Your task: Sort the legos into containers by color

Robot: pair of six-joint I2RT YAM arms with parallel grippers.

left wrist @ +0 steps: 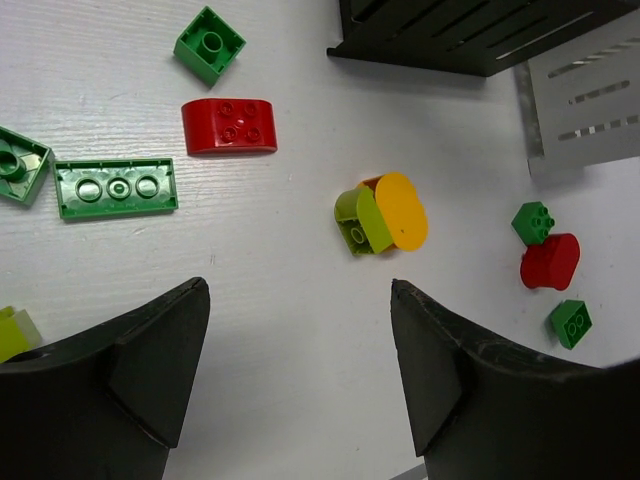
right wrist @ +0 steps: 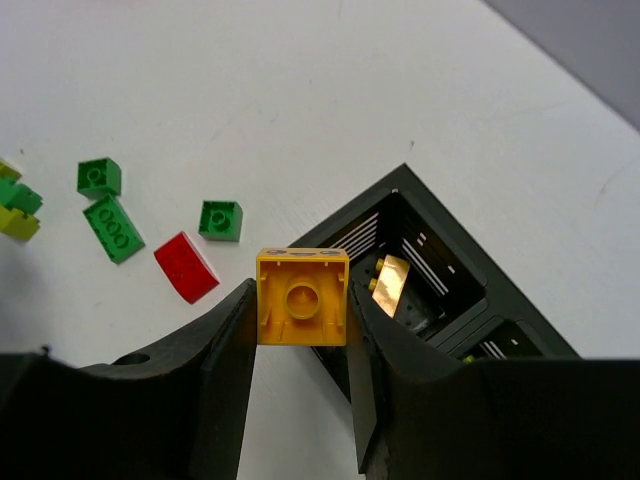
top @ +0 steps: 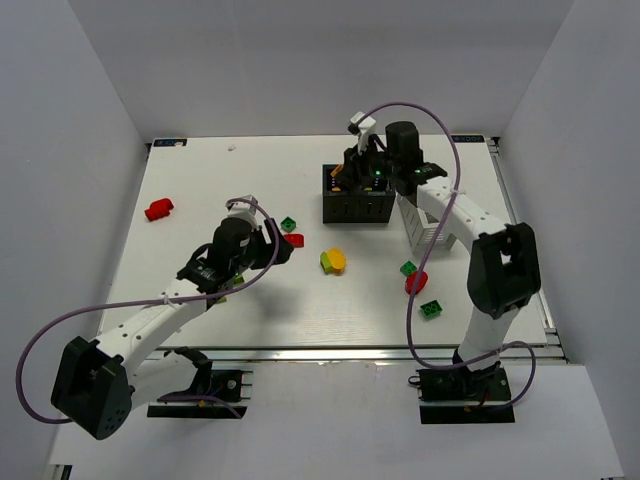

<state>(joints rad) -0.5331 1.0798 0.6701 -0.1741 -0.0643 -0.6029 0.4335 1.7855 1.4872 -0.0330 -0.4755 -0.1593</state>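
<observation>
My right gripper is shut on a yellow square lego, held underside up over the left edge of the black box. Another yellow brick lies inside that box's compartment. My left gripper hangs open over bare table with nothing between its fingers. Ahead of it lie a lime-and-yellow rounded stack, a red rounded brick, a green square brick and a green flat plate. The white slatted basket stands right of the black box.
A red brick lies alone at the far left. Near the right arm sit a green brick, a red rounded brick and another green brick. A lime brick peeks beside my left finger.
</observation>
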